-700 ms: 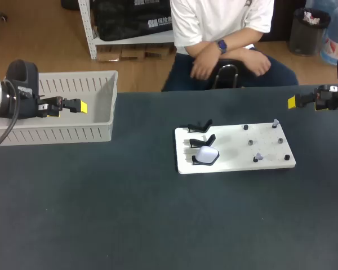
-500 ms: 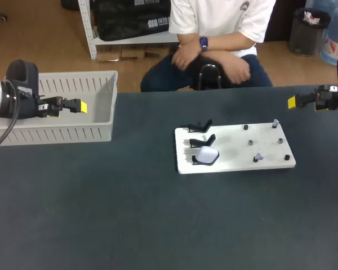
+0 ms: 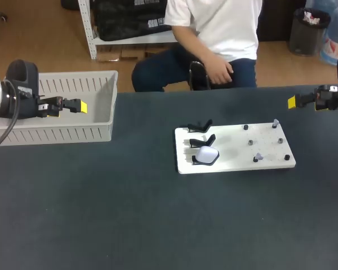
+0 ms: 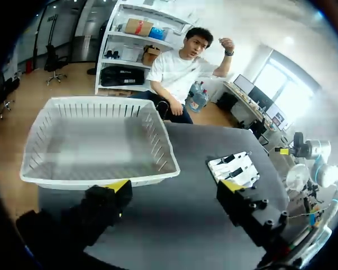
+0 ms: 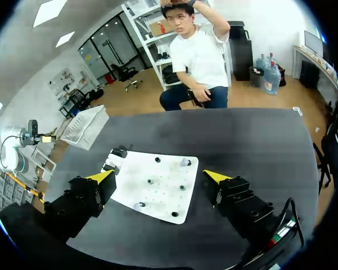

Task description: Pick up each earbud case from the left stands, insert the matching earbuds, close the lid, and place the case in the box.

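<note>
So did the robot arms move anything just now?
No, nothing on the table moved. The left gripper is open by the basket and the right gripper is open at the table's right side. The white earbud case sits on its stand on the white board, all as before.

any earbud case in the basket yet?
No: the white basket is bare inside; the one white case sits over on the white board.

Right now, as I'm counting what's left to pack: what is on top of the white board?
On the white board: three black stands at left, one white earbud case on the nearest, small pegs at right. The case hides most of its stand.
</note>
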`<control>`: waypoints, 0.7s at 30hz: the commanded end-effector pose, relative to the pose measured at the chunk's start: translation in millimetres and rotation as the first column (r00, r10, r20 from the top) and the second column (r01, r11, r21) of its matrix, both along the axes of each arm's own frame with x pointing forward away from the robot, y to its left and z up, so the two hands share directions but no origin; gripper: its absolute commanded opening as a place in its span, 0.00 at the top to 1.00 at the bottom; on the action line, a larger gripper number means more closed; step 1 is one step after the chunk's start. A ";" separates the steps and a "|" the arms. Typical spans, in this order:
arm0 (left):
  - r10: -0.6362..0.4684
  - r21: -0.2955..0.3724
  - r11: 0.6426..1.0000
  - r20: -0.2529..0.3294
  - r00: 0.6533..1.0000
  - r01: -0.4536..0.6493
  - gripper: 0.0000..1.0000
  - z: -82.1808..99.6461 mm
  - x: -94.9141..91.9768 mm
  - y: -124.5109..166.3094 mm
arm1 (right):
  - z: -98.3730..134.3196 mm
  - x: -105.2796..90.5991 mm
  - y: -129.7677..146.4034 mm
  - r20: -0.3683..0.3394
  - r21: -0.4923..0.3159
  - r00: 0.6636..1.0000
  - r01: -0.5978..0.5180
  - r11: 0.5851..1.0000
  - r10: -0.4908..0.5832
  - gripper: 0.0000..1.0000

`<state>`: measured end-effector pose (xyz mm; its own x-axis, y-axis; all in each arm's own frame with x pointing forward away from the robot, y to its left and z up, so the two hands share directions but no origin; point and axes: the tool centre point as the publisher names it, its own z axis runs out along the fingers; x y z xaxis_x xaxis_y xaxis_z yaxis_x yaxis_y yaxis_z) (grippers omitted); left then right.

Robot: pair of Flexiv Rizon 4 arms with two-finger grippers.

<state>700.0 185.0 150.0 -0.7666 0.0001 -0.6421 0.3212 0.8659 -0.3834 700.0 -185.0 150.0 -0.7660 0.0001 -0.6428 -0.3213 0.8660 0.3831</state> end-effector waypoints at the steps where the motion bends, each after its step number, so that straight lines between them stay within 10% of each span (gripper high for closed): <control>1: -0.137 -0.072 0.987 0.124 0.983 0.147 0.00 6.4 -0.3 -2.5 | 0.0 0.0 0.0 0.000 0.000 1.000 0.000 1.000 0.000 0.00; 8: -0.488 -0.022 0.828 0.463 0.740 0.560 0.00 18.5 -7.8 -8.9 | 0.0 0.0 0.0 0.000 0.000 1.000 0.000 1.000 0.000 0.00; 21: -0.773 0.226 0.482 0.565 0.289 0.846 0.00 29.2 -19.0 -30.5 | 0.0 0.0 0.0 0.000 0.000 1.000 0.000 1.000 0.000 0.00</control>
